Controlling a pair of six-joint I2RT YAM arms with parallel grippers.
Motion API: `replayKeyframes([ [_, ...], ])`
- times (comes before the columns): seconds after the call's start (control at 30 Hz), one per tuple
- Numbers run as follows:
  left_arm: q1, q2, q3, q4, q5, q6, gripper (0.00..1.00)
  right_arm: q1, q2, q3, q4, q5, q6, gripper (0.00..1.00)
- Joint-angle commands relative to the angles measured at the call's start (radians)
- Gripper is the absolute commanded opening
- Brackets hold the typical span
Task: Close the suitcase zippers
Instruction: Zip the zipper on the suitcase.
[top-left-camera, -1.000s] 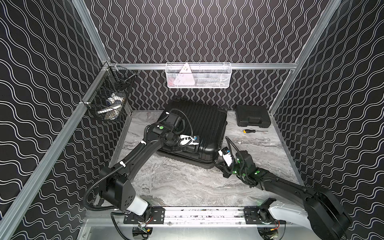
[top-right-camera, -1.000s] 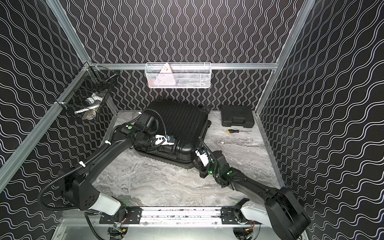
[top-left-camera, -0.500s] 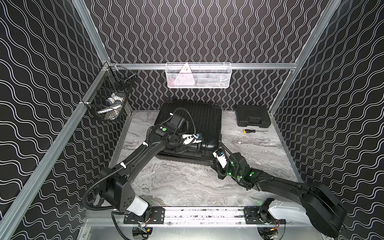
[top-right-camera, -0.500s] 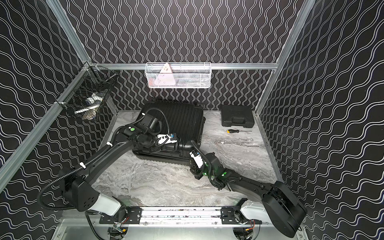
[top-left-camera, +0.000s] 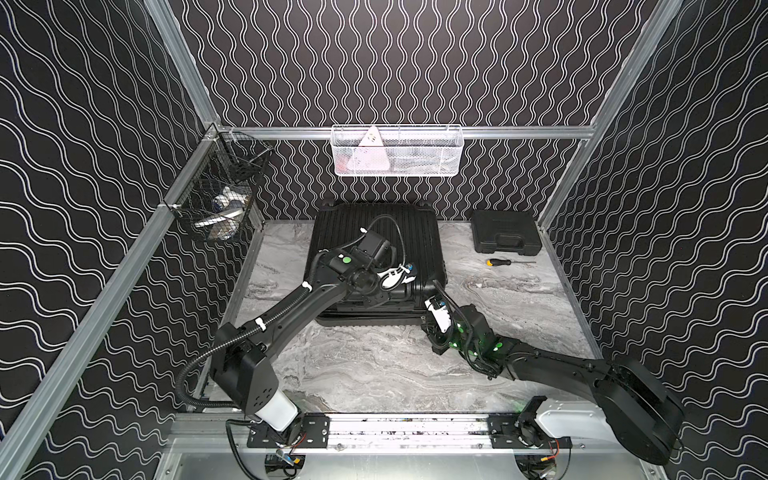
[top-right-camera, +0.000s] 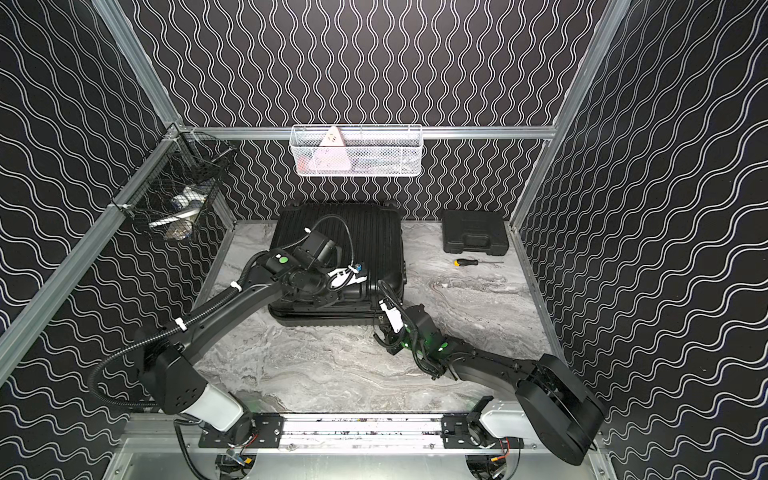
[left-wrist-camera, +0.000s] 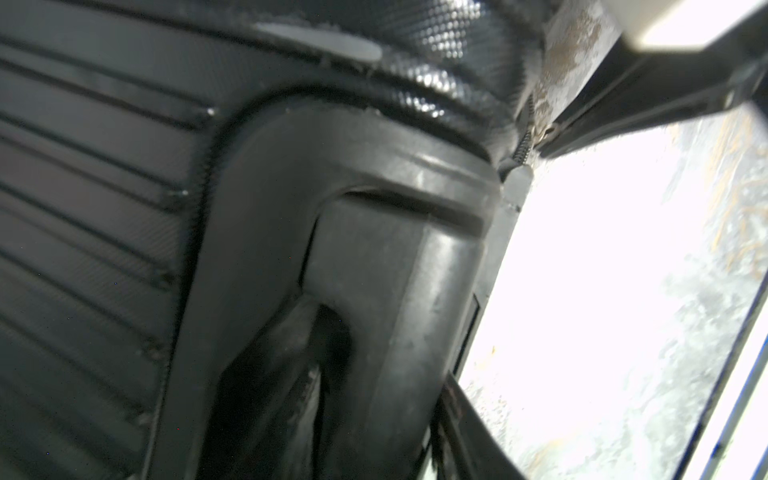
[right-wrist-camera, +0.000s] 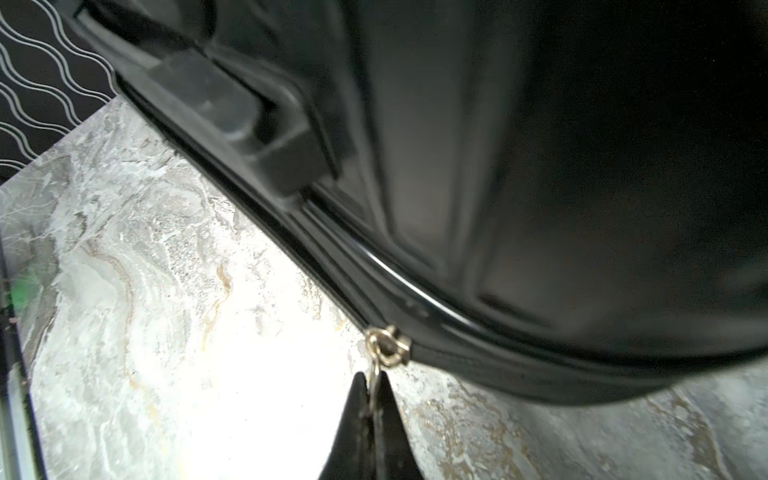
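Observation:
The black ribbed suitcase (top-left-camera: 409, 232) (top-right-camera: 374, 237) lies flat at the back middle of the table, square to the front edge. My left gripper (top-left-camera: 374, 296) (top-right-camera: 325, 297) rests on its near middle part. In the left wrist view the left gripper (left-wrist-camera: 374, 411) is shut round the moulded handle (left-wrist-camera: 395, 270). My right gripper (top-left-camera: 431, 326) (top-right-camera: 384, 332) is low at the near right corner. In the right wrist view this gripper (right-wrist-camera: 373, 384) is shut on the silvery zipper pull (right-wrist-camera: 376, 374) hanging from the slider (right-wrist-camera: 388, 347). The zippers' black band (right-wrist-camera: 519, 365) runs along the shell edge.
A small black tool case (top-left-camera: 507, 237) stands at the back right, with a screwdriver (top-left-camera: 500, 262) in front of it. A white wire basket (top-left-camera: 397, 151) hangs on the back rail and a black wire basket (top-left-camera: 220, 199) on the left rail.
The suitcase has turned from a slanted lie to square with the table front, moving with my left arm. My right gripper has shifted left along the near edge, still holding the pull.

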Motion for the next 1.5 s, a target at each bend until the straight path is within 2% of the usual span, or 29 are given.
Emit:
replayKeyframes([
  [0.0, -0.012, 0.057, 0.043, 0.084, -0.016, -0.218, 0.29, 0.009, 0.008, 0.023, 0.037, -0.087, -0.028, 0.0],
  [0.2, -0.06, 0.131, 0.105, 0.044, -0.038, -0.264, 0.32, 0.009, 0.037, 0.046, 0.045, -0.142, -0.06, 0.0],
  [0.47, -0.069, 0.223, 0.214, 0.02, -0.022, -0.449, 0.31, 0.01, 0.068, 0.065, 0.062, -0.189, -0.06, 0.0],
  [0.8, -0.074, 0.25, 0.223, 0.107, 0.016, -0.588, 0.3, 0.033, 0.087, 0.054, 0.131, -0.185, -0.016, 0.0],
  [1.47, -0.082, 0.328, 0.265, 0.204, 0.005, -0.74, 0.29, 0.076, 0.12, 0.06, 0.185, -0.193, 0.001, 0.0],
])
